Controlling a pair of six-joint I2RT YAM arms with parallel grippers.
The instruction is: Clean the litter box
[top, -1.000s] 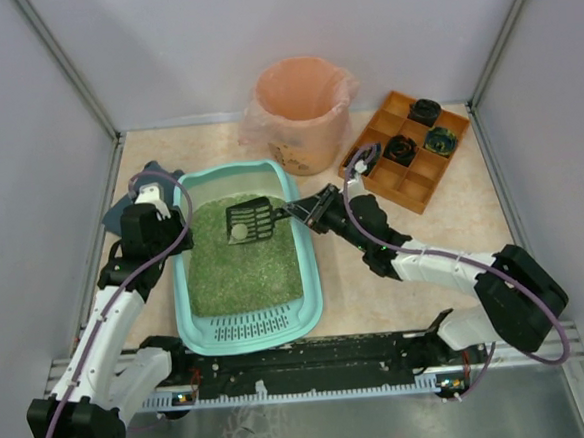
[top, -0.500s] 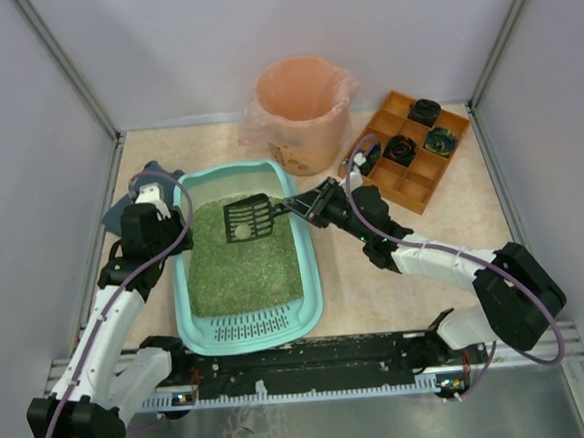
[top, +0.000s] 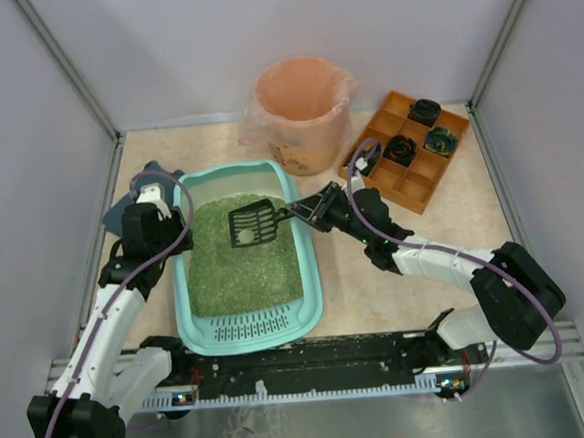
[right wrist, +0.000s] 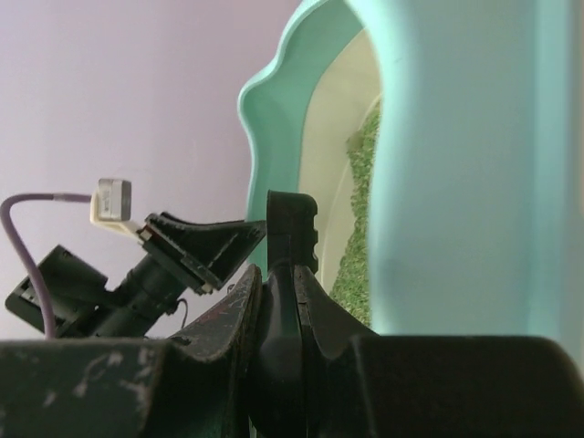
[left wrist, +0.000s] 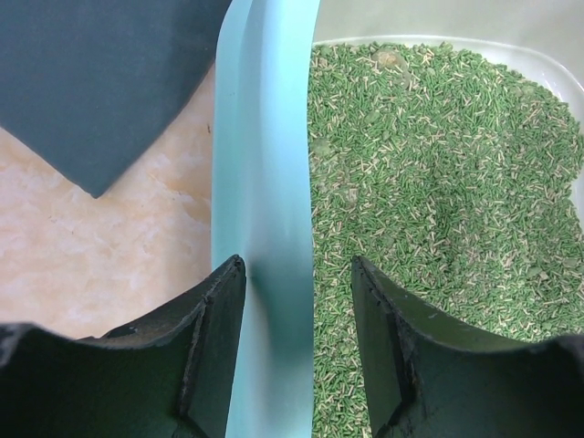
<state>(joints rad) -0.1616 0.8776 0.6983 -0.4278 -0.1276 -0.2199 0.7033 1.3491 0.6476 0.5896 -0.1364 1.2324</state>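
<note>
The teal litter box [top: 311, 278] lies left of centre with green litter [top: 241, 273] and a slotted ledge [top: 249, 327] at its near end. My right gripper [top: 310, 213] is shut on the handle of a black slotted scoop [top: 254, 220], whose head hangs over the far part of the litter. A pale round clump [top: 245, 238] sits at the scoop's near edge. In the right wrist view the handle [right wrist: 292, 228] stands pinched between the fingers. My left gripper [top: 158, 224] straddles the box's left rim [left wrist: 265, 182], one finger [left wrist: 214, 319] outside, the other over the litter [left wrist: 438, 182].
A round bin with a peach liner [top: 302, 113] stands behind the box. An orange compartmented tray [top: 395, 187] with black items is at the far right. A dark mat [left wrist: 91, 82] lies left of the box. Grey walls close in on both sides.
The scoop head rose slightly, then dropped back a little towards the litter. The pale clump showed before and still shows. The left arm has not moved.
</note>
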